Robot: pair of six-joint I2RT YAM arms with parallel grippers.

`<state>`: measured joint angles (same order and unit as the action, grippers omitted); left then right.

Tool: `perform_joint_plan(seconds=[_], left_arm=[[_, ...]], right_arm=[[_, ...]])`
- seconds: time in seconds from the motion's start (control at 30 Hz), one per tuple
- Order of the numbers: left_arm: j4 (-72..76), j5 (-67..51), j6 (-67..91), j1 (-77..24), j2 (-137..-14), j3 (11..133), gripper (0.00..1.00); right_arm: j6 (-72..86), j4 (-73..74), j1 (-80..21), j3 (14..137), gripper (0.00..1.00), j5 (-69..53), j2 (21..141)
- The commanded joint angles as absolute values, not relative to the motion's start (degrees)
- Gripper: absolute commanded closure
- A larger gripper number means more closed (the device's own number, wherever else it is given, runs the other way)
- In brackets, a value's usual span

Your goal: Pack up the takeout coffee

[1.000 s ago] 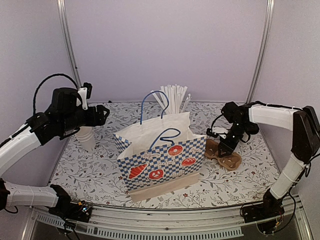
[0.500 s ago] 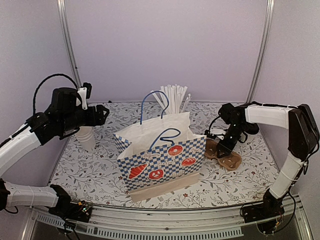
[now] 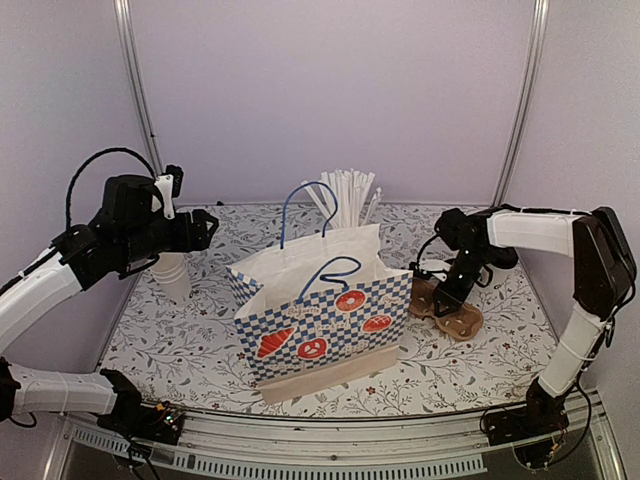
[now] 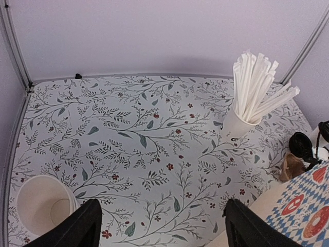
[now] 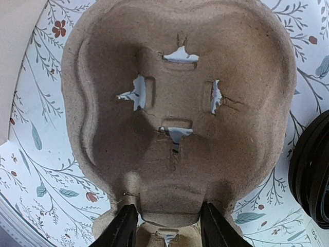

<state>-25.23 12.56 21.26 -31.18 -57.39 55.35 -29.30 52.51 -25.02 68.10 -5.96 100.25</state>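
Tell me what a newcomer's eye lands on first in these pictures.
The blue-checked paper bag with pastry pictures stands open in the middle of the table and dominates the top view. Just behind it, a white straw cup fans its straws above the bag's rim. To the bag's right, the right tool straddles the narrow middle of a brown pulp cup carrier.

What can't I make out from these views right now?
- Takeout coffee: only its black lid shows, left wrist view; cropped at right wrist view's edge.
- Bag interior: top view, its own walls hide it.
- Right fingers: flank the cup carrier rim, right wrist view; whether they pinch it is unclear.
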Motion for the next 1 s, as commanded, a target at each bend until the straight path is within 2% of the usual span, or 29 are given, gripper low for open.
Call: perform_joint_plan(seconds=[0.0, 0.23, 0.43, 0.77, 0.97], left_arm=[[-25.31, 12.06, 21.71, -30.42, -57.13, 55.02, 0.15], [-25.13, 11.56, 22.23, -30.44, -57.13, 54.76, 0.15], [-25.37, 11.67, 22.13, -30.37, -56.69, 54.97, 0.15], [-25.58, 10.47, 19.17, -30.15, -57.04, 57.59, 0.15], [-26.41, 4.76, 11.6, -30.15, -54.69, 61.86, 0.16]], right_arm=[[-28.41, 51.71, -25.83, 69.46, 0.55, -4.93, 101.37], [-28.32, 51.53, -26.3, 69.63, 0.55, -4.48, 102.28], [-28.39, 52.1, -26.48, 70.21, 0.6, -3.46, 101.47], [-29.84, 54.15, -26.26, 72.33, 0.67, -4.63, 93.77], [-33.74, 54.75, -23.65, 79.38, 0.68, -9.59, 87.44]])
